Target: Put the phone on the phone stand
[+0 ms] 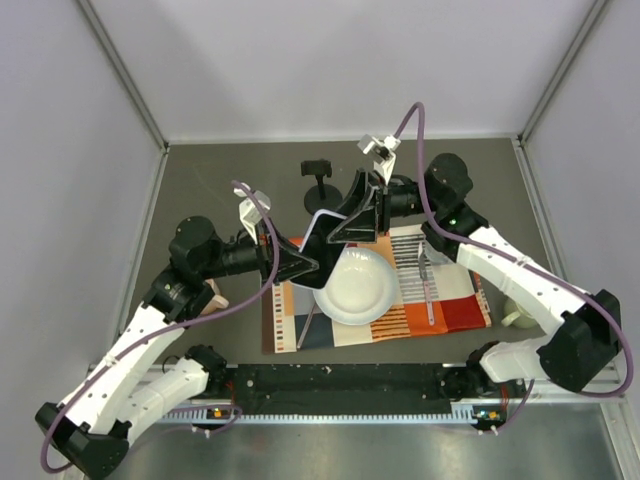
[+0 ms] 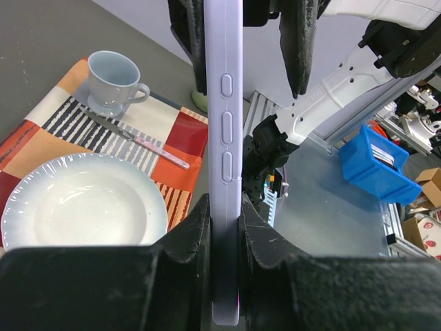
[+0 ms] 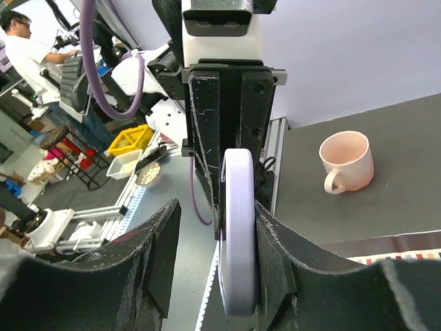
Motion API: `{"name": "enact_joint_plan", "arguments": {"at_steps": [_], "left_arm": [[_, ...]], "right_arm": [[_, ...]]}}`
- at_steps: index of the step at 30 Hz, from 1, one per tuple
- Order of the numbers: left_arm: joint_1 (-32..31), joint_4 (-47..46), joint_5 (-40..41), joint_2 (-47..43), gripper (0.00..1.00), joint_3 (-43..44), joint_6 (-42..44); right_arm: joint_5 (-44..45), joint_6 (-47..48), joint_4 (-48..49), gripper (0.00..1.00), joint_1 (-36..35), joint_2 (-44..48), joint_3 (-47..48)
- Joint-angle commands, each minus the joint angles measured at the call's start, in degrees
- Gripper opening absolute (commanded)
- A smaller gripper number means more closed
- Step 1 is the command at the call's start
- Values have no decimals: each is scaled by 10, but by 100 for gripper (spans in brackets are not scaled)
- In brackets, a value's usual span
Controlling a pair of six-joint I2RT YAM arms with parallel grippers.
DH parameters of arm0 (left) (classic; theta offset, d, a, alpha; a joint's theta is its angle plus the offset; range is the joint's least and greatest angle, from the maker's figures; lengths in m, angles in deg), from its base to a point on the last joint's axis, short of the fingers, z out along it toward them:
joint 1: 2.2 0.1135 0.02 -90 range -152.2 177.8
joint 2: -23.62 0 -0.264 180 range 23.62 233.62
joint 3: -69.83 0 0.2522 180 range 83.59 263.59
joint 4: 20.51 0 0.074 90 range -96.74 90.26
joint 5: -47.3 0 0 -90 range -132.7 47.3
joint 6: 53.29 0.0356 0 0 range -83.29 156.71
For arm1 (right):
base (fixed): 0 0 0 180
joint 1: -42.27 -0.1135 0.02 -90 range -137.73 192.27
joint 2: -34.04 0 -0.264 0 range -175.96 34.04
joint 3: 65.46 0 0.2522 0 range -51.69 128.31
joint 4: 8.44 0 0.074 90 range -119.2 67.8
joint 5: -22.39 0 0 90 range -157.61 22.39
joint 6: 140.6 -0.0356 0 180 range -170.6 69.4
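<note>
The phone hangs in the air over the placemat, between the two arms. It is slim with a pale lavender edge. My left gripper is shut on its lower end, both pads pressed to its faces. My right gripper stands open around the other end of the phone. Its right finger touches the phone and its left finger stands apart with a clear gap. The black phone stand, a disc base with a short cradle arm, sits on the table behind the grippers.
A white plate lies on the striped placemat, with a knife beside it. A pink mug stands by the left arm. A pale blue-grey cup sits at the placemat's right end.
</note>
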Motion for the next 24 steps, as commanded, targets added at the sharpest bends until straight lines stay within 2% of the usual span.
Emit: {"name": "enact_joint_plan", "arguments": {"at_steps": [1, 6, 10, 11, 12, 13, 18, 19, 20, 21, 23, 24], "left_arm": [[0, -74, -13, -1, 0, 21, -6], [0, -79, -25, -1, 0, 20, -2], [0, -75, -29, -4, 0, 20, 3], [0, -74, -29, -4, 0, 20, 3], [0, -73, -29, -3, 0, 20, 3], [0, -72, -31, -2, 0, 20, 4], [0, -59, -22, -1, 0, 29, 15], [0, -25, -18, 2, 2, 36, 17], [0, -8, -5, 5, 18, 43, 21], [0, 5, 3, 10, 28, 57, 25], [0, 31, 31, 13, 46, 67, 27], [0, 37, 49, 12, 79, 74, 24]], "right_arm": [[-27, -5, 36, 42, -6, -9, 6], [-48, -4, 38, 29, -6, -12, 3], [-57, 1, 37, 25, -7, -10, -1], [-59, 3, 39, 20, -6, -7, -3], [-60, 3, 46, 5, -6, -5, -4], [-60, 3, 50, 0, -7, -3, -7], [-53, -20, 92, 0, -7, 18, -37], [-45, -4, 77, 0, -7, 25, -41], [-34, 17, 45, 0, -7, 32, -40], [-7, 46, 7, 0, -7, 48, -37], [35, 143, -129, 0, -7, 66, -19], [86, 176, -172, 0, -7, 84, -10]]}}
